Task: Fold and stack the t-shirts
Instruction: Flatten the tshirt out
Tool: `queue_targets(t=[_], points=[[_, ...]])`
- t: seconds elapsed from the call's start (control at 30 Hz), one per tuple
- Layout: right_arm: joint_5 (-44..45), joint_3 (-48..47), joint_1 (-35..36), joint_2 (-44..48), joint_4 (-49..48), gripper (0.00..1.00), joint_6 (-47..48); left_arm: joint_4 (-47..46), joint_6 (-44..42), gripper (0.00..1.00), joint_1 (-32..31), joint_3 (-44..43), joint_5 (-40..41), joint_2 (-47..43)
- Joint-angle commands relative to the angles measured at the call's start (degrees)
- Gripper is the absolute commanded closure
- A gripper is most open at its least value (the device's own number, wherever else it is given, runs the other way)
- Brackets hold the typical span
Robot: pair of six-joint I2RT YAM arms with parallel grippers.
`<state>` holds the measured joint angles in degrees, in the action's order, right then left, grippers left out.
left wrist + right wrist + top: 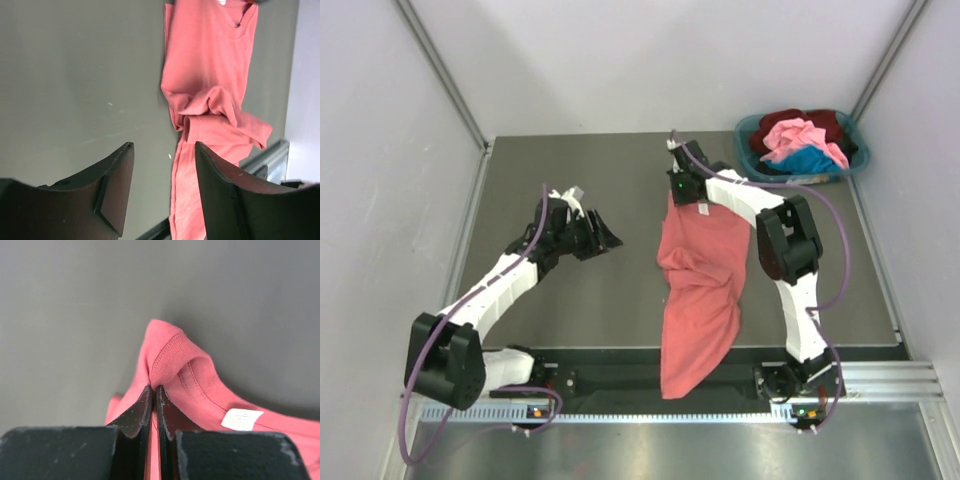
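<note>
A salmon-red t-shirt [700,290] lies bunched and stretched lengthwise down the table's middle, its hem hanging over the near edge. My right gripper [682,190] is shut on its ribbed collar [167,360] at the far end, with the white label [241,419] beside it. My left gripper [605,240] is open and empty, to the left of the shirt; the shirt [210,100] shows beyond its fingers [117,182]. A pink t-shirt [800,137], a dark maroon t-shirt [820,122] and a bright blue t-shirt [810,160] lie heaped in the basket.
A teal plastic basket [748,133] stands at the table's far right corner. White walls close in the left, far and right sides. A metal rail [880,380] runs along the near edge, by the arm bases.
</note>
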<state>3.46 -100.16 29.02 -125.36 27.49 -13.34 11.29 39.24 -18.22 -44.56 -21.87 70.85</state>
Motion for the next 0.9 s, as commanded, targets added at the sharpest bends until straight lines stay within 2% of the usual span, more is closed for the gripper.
queue_targets(t=[0.0,0.13,0.17,0.23,0.27,0.3,0.33,0.4,0.43,0.5,0.53,0.6,0.73,0.77,0.87], points=[[-11.44,-12.73,3.32,7.49,-2.63,1.00,4.11,1.27,0.31,0.43,3.61,-2.81,3.15,-1.85],[-16.46,-26.98,7.01,9.25,5.03,1.00,4.47,1.11,2.15,0.44,13.80,-4.13,-1.76,-2.56],[-17.60,-27.45,7.02,12.04,4.34,1.00,3.60,1.19,2.15,0.44,17.13,-4.48,-4.04,-3.08],[-18.06,-24.40,6.93,16.09,3.72,1.00,1.75,3.28,0.84,0.44,19.26,-6.85,-4.59,-3.35],[-17.27,-22.12,6.41,21.07,3.54,1.00,1.57,4.26,-0.21,0.44,19.45,-7.82,-4.07,-3.26],[-14.74,-18.79,5.97,24.08,2.93,1.00,1.39,5.14,-1.79,0.44,19.36,-9.74,-4.49,-3.26],[-13.41,-9.79,5.36,27.24,2.32,1.00,0.35,6.19,-2.15,0.43,19.45,-10.46,-5.28,-3.09],[-10.25,1.49,2.29,37.00,0.39,1.00,-0.89,6.47,-0.93,0.44,19.36,-10.03,-8.44,-2.73],[-9.62,12.94,0.88,40.08,-1.28,1.00,-2.63,5.68,-0.40,0.44,19.36,-9.07,-9.15,-2.82],[-10.75,24.08,-4.30,47.73,-3.13,1.00,-4.58,4.18,0.04,0.44,19.19,-5.90,-9.51,-3.96],[-11.80,34.05,-7.62,49.84,-4.62,1.00,-6.15,4.09,-0.04,0.43,19.27,-4.76,-9.25,-4.66],[-13.91,46.73,-9.76,55.03,-6.21,1.00,-7.04,4.09,-0.74,0.43,19.10,-2.05,-9.24,-5.28],[-10.77,57.86,-10.64,59.00,-6.92,0.94,-8.10,2.43,-0.84,0.43,18.39,2.54,-8.02,-4.68],[-7.97,58.41,-10.65,58.92,-4.40,0.85,-8.36,2.25,-0.84,0.43,18.39,3.59,-8.01,-4.06],[-4.00,55.96,-10.56,59.00,0.62,0.71,-8.45,2.07,-1.45,0.43,15.59,4.12,-7.49,-1.68]])
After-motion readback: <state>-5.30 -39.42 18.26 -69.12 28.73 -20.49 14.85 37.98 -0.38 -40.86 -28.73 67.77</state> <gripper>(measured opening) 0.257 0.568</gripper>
